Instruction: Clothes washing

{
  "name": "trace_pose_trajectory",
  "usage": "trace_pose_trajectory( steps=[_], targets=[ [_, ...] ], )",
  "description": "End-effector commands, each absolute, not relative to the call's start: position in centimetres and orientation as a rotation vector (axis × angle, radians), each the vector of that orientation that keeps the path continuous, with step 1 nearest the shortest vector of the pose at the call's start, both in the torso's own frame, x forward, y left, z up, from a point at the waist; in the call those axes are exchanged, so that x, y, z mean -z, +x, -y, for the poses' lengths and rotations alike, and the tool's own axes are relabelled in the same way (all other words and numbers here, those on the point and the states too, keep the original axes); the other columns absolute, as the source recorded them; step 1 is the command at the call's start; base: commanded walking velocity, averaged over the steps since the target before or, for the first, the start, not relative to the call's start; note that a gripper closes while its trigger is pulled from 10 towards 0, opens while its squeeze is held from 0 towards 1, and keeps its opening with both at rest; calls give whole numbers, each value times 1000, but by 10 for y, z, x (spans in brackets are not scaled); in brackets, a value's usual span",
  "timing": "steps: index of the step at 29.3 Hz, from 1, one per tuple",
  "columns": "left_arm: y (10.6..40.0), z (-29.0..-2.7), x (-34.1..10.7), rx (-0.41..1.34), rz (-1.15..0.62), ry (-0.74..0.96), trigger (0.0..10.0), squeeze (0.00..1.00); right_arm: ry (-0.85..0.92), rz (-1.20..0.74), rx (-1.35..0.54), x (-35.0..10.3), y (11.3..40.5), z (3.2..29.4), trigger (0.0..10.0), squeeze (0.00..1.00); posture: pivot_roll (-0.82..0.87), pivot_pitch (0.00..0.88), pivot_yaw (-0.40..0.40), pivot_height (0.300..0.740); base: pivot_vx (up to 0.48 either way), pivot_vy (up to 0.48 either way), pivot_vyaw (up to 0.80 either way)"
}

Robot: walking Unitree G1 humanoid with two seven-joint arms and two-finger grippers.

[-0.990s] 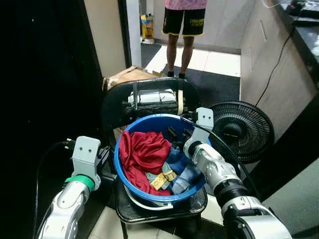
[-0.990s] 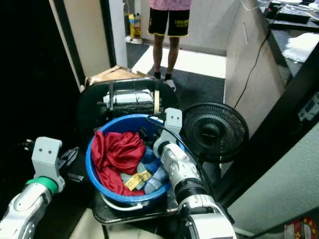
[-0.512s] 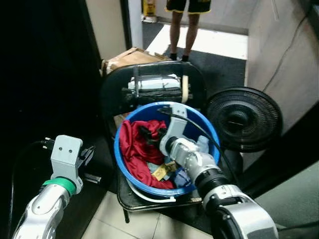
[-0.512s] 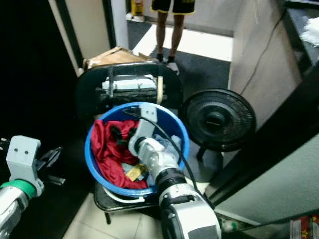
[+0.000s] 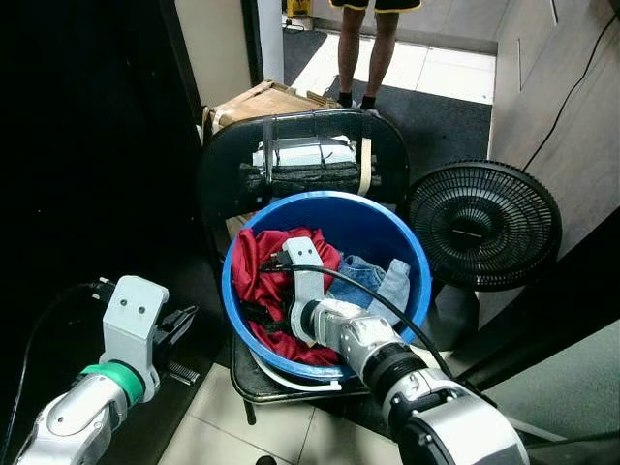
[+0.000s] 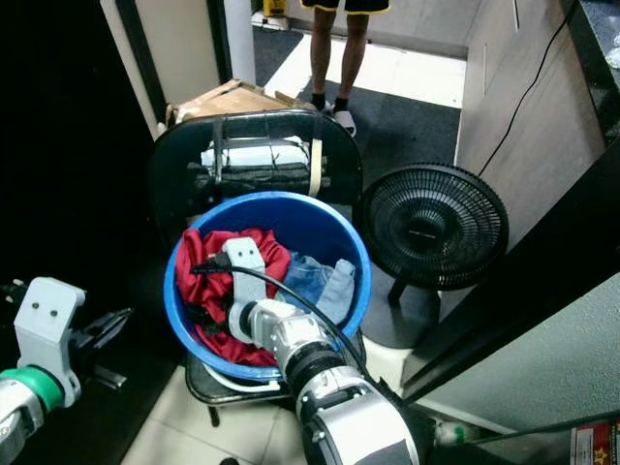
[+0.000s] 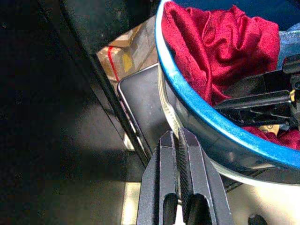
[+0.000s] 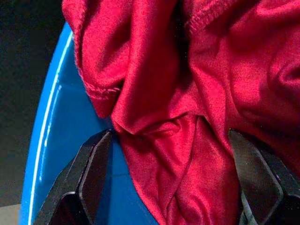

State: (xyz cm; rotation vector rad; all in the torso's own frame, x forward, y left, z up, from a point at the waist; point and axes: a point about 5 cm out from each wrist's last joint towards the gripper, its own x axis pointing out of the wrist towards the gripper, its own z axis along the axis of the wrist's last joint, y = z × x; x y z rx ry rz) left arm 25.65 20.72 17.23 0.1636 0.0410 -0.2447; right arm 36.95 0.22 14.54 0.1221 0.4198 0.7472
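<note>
A blue basin [image 5: 418, 260] stands on a black chair [image 5: 221, 174]. It holds a crumpled red garment [image 5: 254, 260] on its left side and blue jeans [image 5: 373, 281] on its right. My right gripper [image 8: 171, 140] reaches down into the basin's left side. Its fingers [image 8: 96, 159] stand wide open, pressed onto the red garment [image 8: 211, 70] close to the basin wall [image 8: 51, 117]. My left gripper [image 7: 176, 137] is shut and empty, low and outside the basin's left rim [image 7: 187, 112]. The right gripper's black fingers [image 7: 258, 101] lie on the red cloth.
A black floor fan [image 5: 481, 225] stands right of the chair. A folded bundle [image 5: 305, 165] is strapped to the chair back, and a cardboard box [image 5: 257, 100] sits behind it. A person's legs [image 5: 368, 48] stand in the far doorway. A dark panel fills the left.
My right gripper has moved from the basin's right side across to its left and down onto the red garment. The camera has tilted downward. My left arm has dropped a little.
</note>
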Motion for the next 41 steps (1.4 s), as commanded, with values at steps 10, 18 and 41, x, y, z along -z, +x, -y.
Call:
trace_pose_trajectory(
  steps=[10, 18, 41],
  targets=[
    [250, -206, -164, 283, -109, 145, 10000, 0, 73, -366, -626, -127, 363, -5, 10000, 0, 75, 311, 114, 740, 0, 0, 0],
    [250, -204, -165, 301, -116, 136, 10000, 0, -386, -270, -762, -112, 353, -8, 10000, 0, 76, 306, 112, 740, 0, 0, 0],
    [255, -195, -165, 362, -115, 139, 10000, 0, -380, -538, -1074, -87, 328, -17, 0, 0, 61, 284, 111, 740, 0, 0, 0]
  ],
)
